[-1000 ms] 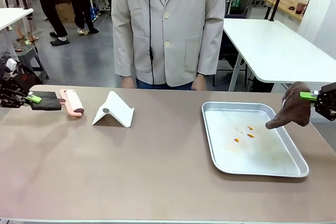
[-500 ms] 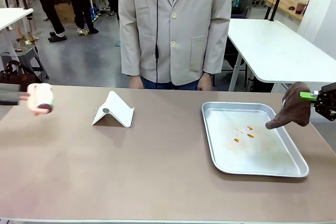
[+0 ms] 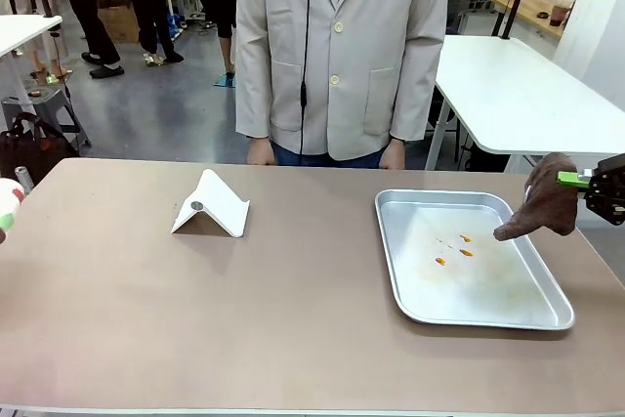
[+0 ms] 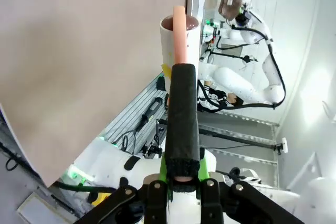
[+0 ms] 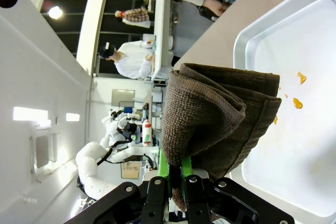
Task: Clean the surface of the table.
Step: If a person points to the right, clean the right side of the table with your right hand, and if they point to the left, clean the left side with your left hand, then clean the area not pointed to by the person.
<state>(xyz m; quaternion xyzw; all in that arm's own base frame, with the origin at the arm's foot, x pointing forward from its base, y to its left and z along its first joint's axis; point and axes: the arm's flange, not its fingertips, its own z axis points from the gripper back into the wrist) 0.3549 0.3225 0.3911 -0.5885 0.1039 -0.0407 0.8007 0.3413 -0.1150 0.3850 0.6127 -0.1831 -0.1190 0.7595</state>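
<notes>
Worktop (image 3: 293, 319) spreads brownish and wide between my two arms. My left jaws are clamped shut on the black handle of a lint roller (image 4: 182, 108). In my left wrist view its pink neck and white roll point along the worktop's pale edge, with the surface lying off to one side of the jaws. The roll is clear of it. That wrist is rolled, so the surface stands sideways in its view.

My right jaws are closed on a folded brown cloth (image 3: 547, 207). The cloth hangs clear above the right rim of a silver tray (image 3: 391, 204), which holds a few orange drops of sauce. My right arm reaches in roughly level from the worktop's right end.

A white folded stand (image 3: 213, 207) rests left of centre, and a person (image 3: 337, 46) stands at the far side.
</notes>
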